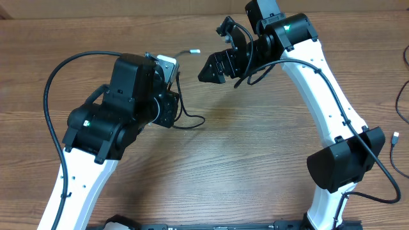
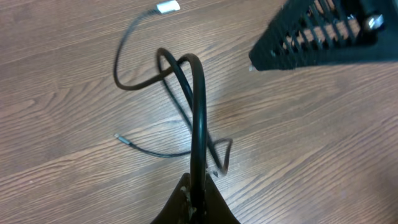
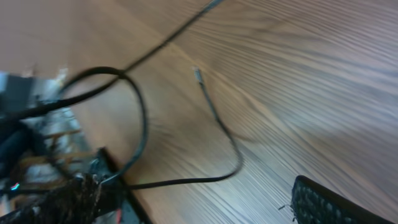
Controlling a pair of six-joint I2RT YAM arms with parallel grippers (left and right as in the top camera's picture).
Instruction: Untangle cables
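Left wrist view gives you the best read: your left fingers (image 2: 196,198) are closed on a cable (image 2: 198,112). It rises out of them, arches over in a tight loop and runs off to a silvery plug (image 2: 166,7) near the top edge. The cable's other end hangs in the air under that loop. Its bare tip (image 2: 118,137) points left, and the cable crosses itself just beside your grip. The right gripper (image 1: 214,68) hangs near the loop, holding nothing that I can see — its fingers are parted wide.

The step in hand looks like bringing the right gripper to the held cable. To do it well, lift the cable slowly up and away from the crossing, so the loop opens instead of cinching. Bring the right fingers in on the cable near its middle to hold it or draw it the opposite way. Watch the plug — it may snag as it drags.

The cord is black and limp. It holds its curve in the loop, but kinks near the crossing. Another cable (image 1: 395,142) lies well apart, near the table's right edge in the overhead view.
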